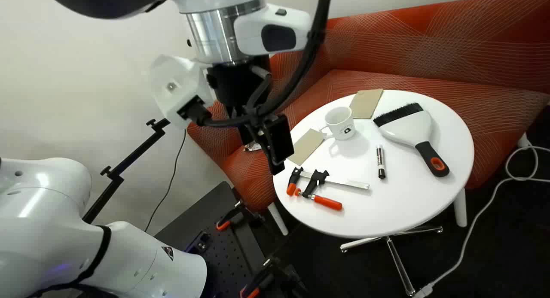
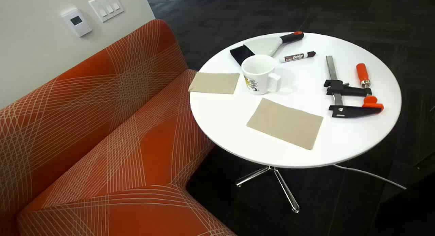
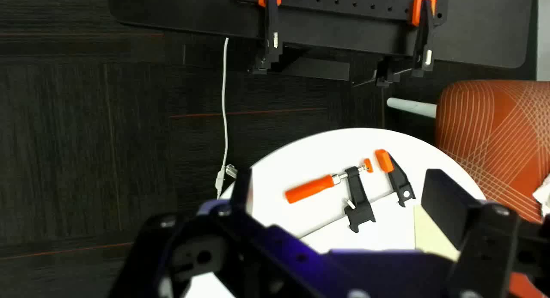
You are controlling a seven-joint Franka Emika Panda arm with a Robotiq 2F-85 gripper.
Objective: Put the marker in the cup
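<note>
The marker [image 1: 380,161] is short and white with a dark end. It lies flat on the round white table [image 1: 412,212]; it also shows in an exterior view [image 2: 297,56]. The white cup [image 1: 340,124] stands upright, apart from the marker, with a handle and a printed side; it shows in an exterior view [image 2: 257,74] too. My gripper [image 1: 262,152] hangs well above the table, away from marker and cup. In the wrist view its fingers [image 3: 341,199] are wide apart with nothing between them. Marker and cup do not show in the wrist view.
An orange-handled clamp [image 1: 326,184] lies on the table below my gripper. A white brush with a black handle [image 1: 408,130] lies beside the marker. Two tan paper pieces [image 2: 285,123] [image 2: 214,83] lie near the cup. An orange sofa [image 1: 429,44] borders the table.
</note>
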